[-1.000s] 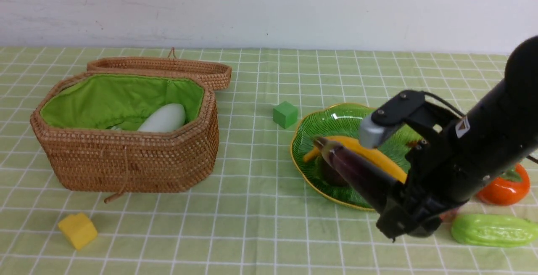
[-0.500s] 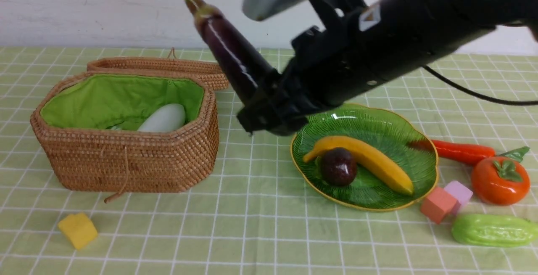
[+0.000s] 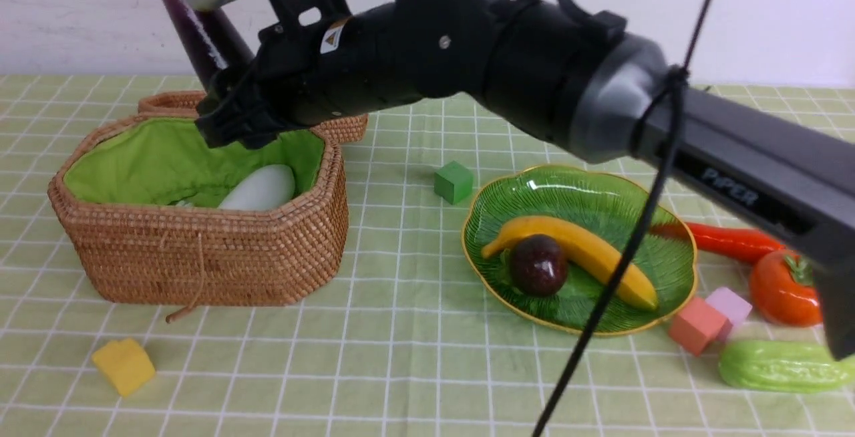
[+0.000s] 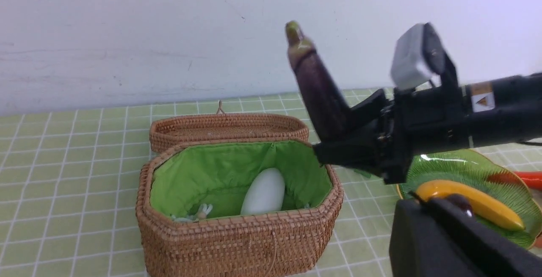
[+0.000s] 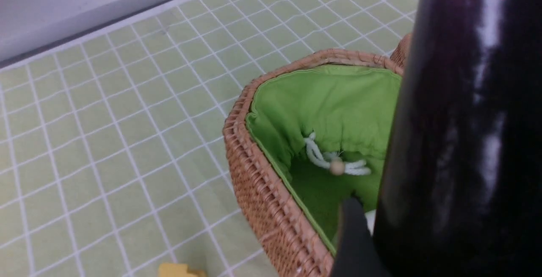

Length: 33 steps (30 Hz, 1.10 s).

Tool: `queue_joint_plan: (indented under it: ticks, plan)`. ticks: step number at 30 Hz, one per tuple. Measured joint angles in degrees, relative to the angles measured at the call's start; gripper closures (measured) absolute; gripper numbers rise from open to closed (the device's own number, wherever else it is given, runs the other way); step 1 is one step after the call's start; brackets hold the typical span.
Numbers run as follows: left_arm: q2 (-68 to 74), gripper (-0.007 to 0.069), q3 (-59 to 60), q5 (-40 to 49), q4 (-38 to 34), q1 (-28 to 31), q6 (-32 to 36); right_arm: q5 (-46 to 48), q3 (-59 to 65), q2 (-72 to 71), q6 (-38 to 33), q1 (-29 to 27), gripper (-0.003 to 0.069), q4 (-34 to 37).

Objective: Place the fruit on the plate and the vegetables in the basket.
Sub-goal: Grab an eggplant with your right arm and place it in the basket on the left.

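Left tool [image 4: 419, 205]: clenched on nothing and parked at the near side, probably to leave the other arm room to cross.
Gourd [image 3: 781, 365]: lies on the bench [image 3: 401, 370] at near right, a vegetable not yet sorted.
Persimmon [image 3: 785, 290]: sits just right of the plate [image 3: 601, 190], the one fruit not on it.
Plate: holds the banana [image 3: 581, 253] and the mangosteen [image 3: 538, 264], which touch each other, so two fruits are done.
Carrot [image 3: 728, 240]: lies at the plate's far-right rim, partly hidden by the arm, and is waiting for the basket.
Basket [image 3: 200, 263]: stands at left, open, with the white vegetable [image 3: 260, 188] inside on the green lining.
Right tool [image 3: 224, 99]: reaches across from the right and grasps the eggplant [image 3: 190, 19] by its lower end, above the basket's far edge.
Eggplant: held high and steeply tilted, stem up. This likely lets it clear the rim before it is lowered.
Lid [image 4: 228, 126]: folded back on the far side, which leaves the mouth free.
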Motion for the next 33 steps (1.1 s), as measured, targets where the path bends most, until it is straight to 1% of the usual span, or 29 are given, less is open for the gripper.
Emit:
queue_joint_plan:
  ticks: [4, 9, 13, 17, 19, 23, 25, 26, 29, 31, 32, 33]
  plan:
    - [0.0, 0.0617, 0.0, -1.1, -0.5, 0.0, -0.1, -4.1, -2.6, 4.5, -2.2, 0.0, 0.0256, 0.1]
    - [0.0, 0.0617, 0.0, -1.4, -0.6, 0.0, -0.1, -8.4, -3.0, 7.3, -2.8, 0.0, 0.0256, 0.0]
    - [0.0, 0.0617, 0.0, -1.4, -0.7, 0.0, -0.1, -8.9, -3.0, 8.1, -3.1, 0.0, 0.0256, -0.2]
    - [0.1, 0.0617, 0.0, -1.5, -2.1, 0.0, -0.1, -9.8, -3.0, 8.7, -3.2, 0.0, 0.0255, -2.0]
    - [0.3, 0.0613, 0.0, -1.5, -2.9, 0.0, -0.1, -10.2, -3.0, 8.8, -3.2, 0.0, 0.0224, -2.5]
    - [0.4, 0.061, 0.0, -1.5, -3.3, 0.0, -0.1, -10.2, -3.3, 8.8, -3.2, 0.0, 0.0116, -3.1]
    - [0.4, 0.0609, 0.0, -1.6, -3.3, 0.0, -0.1, -10.1, -3.4, 8.8, -3.2, 0.0, 0.0079, -3.6]
    - [0.4, 0.0609, 0.0, -1.7, -3.3, 0.0, -0.1, -9.7, -3.4, 8.8, -3.2, 0.0, 0.0066, -4.1]
    - [0.4, 0.0609, 0.0, -1.9, -3.7, 0.0, 0.0, -7.2, -3.4, 8.4, -3.2, 0.0, 0.0064, -4.4]
    - [0.4, 0.0609, 0.0, -2.0, -5.5, 0.0, 1.0, 1.1, -3.4, 6.0, -2.7, 0.0, 0.0106, -4.8]
    - [0.4, 0.0609, 0.0, -2.0, -5.5, 0.0, 1.2, 1.1, -3.4, 5.8, -2.6, 0.0, 0.0106, -4.9]
    - [0.4, 0.0609, 0.0, -2.0, -7.3, 0.0, 2.2, 6.4, -3.4, 3.9, -1.8, 0.0, 0.0144, -5.5]
